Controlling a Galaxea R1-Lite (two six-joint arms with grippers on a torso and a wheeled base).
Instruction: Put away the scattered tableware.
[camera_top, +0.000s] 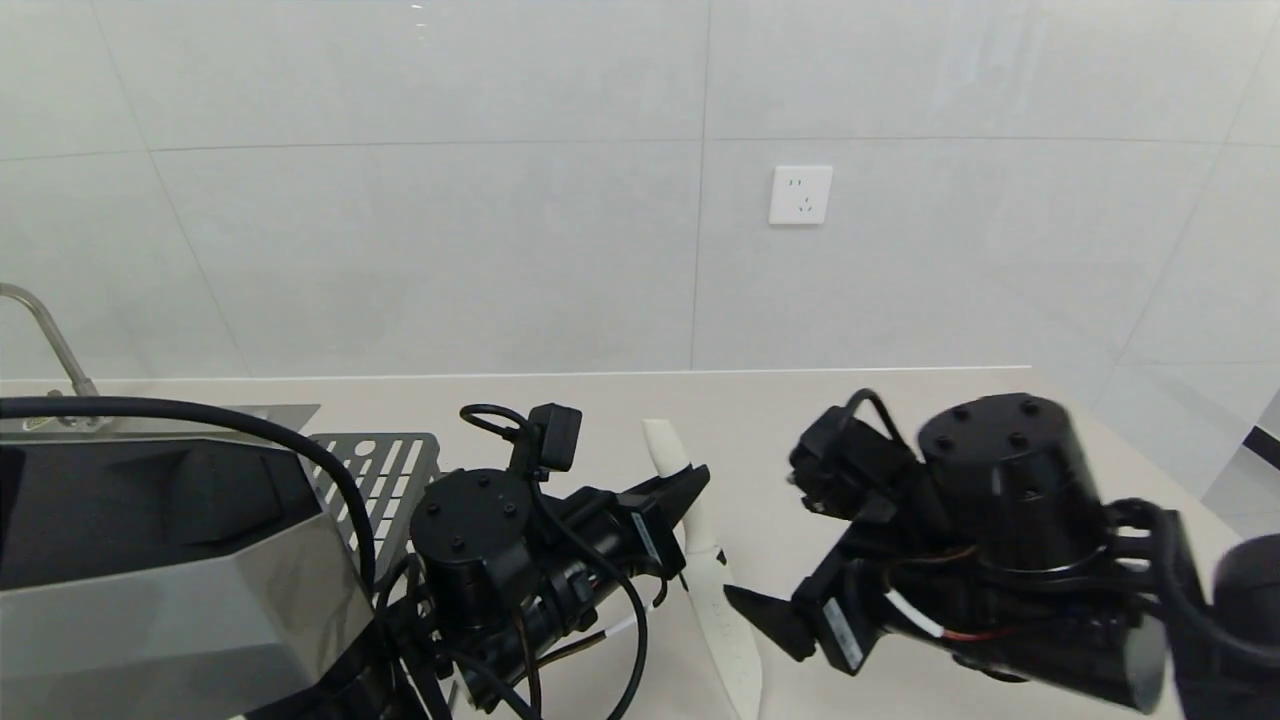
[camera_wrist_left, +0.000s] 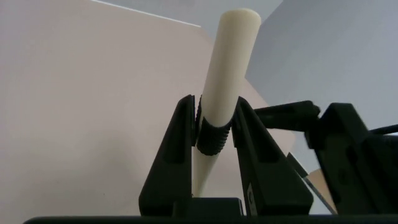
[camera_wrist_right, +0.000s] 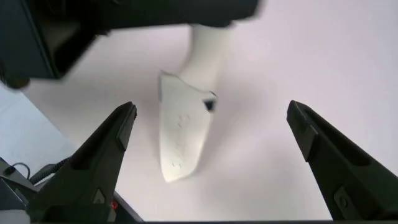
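Carrying is judged to be the step in hand: a white knife is pinched by the left gripper over the counter. In the left wrist view the jaws of the left gripper are seen pressed against the round handle, at a dark ribbed band partway along it. The knife is held slanted, with the handle end pointing toward the wall and the blade pointing back toward the robot; whether the tip touches the counter cannot be told. The right gripper is placed just beside the blade, with its jaws spread wide and nothing between them. In the right wrist view the blade is seen between the open fingers of the right gripper, apart from both. A perforated rack lies to the robot's left, beside a faucet. The knife is thus lifted or nearly so, but not yet stowed, and no holder for it is shown. For the next move, a firm pinch on the handle is called for, and the blade must be kept away from the right gripper while the knife is carried to its place, probably toward the rack side.
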